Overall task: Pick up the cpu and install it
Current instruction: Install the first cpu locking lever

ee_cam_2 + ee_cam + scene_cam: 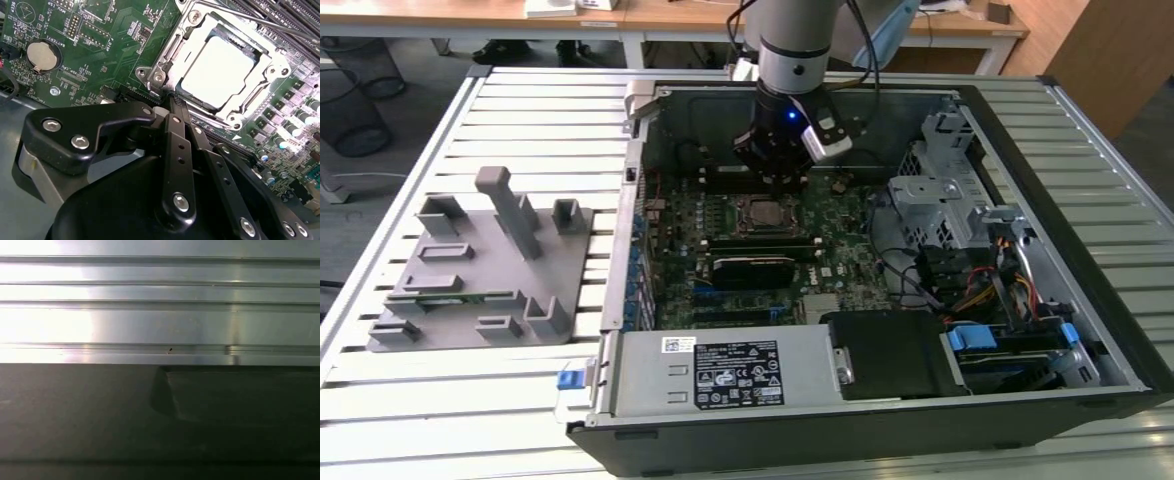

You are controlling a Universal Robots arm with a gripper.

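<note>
Tool (172,100) fingers together beside one cpu (220,70) seated in socket (165,55).

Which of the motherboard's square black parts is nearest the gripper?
The socket holding the cpu, directly below the gripper; the black heatsink lies farther toward the power supply.

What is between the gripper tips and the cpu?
In the second wrist view, the socket's metal frame lies between the shut gripper and the seated cpu.
</note>
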